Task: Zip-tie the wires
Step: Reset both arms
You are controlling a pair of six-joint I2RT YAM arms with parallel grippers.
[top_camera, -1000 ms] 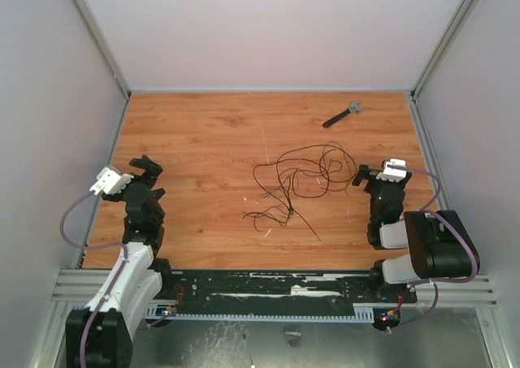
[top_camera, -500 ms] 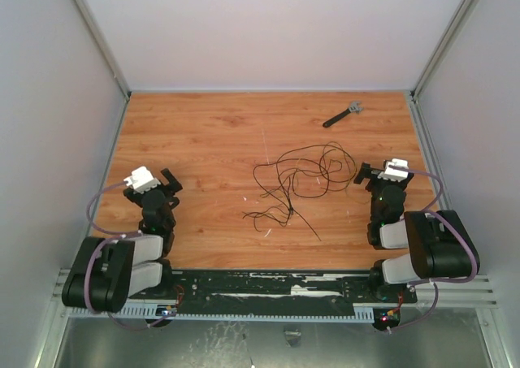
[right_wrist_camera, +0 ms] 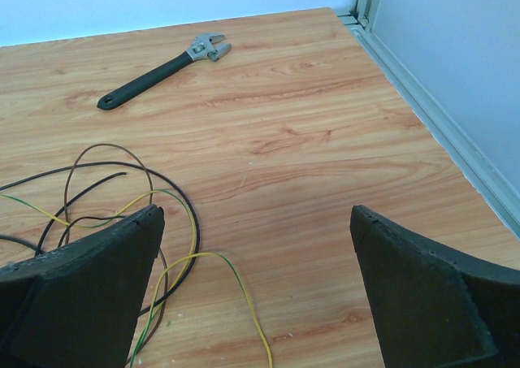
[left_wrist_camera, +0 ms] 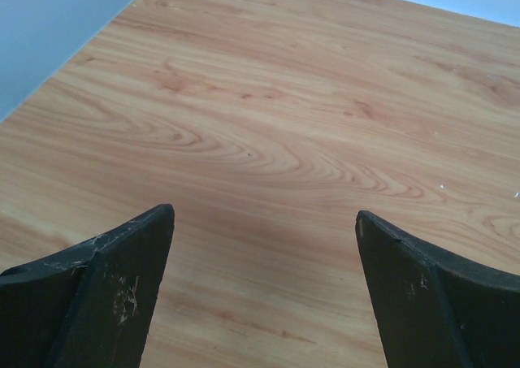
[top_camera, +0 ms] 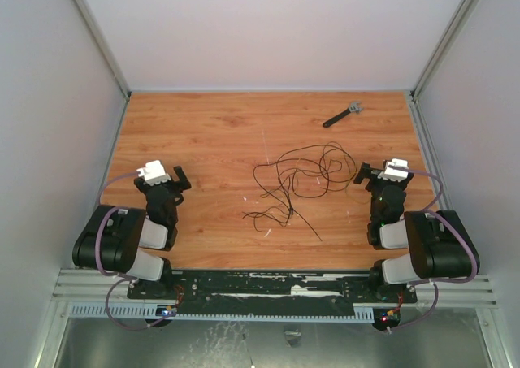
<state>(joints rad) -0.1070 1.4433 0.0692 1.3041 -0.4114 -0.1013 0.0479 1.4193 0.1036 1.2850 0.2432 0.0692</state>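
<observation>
1. Lying in one loose tangle, the wires [top_camera: 294, 183] sprawl over the middle of the bench [top_camera: 203, 132], a little right of centre.
2. One zip tie [top_camera: 307, 226], a short straight black strip, lies at the tangle's near edge.
3. My right hand [top_camera: 370, 176] sits just beside the loops, fingers spread wide, holding nothing.
4. My left hand [top_camera: 171, 183], well apart on the left side, is spread just as wide and holds nothing.
5. One wrench [top_camera: 343, 114] rests near the far right corner.

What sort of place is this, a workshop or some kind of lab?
Most likely a robotics lab test cell: two robot arms bolted to a metal rail at the edge of a wood-grain table, plain white walls closing it in, and only loose wires and a wrench laid out.
</observation>
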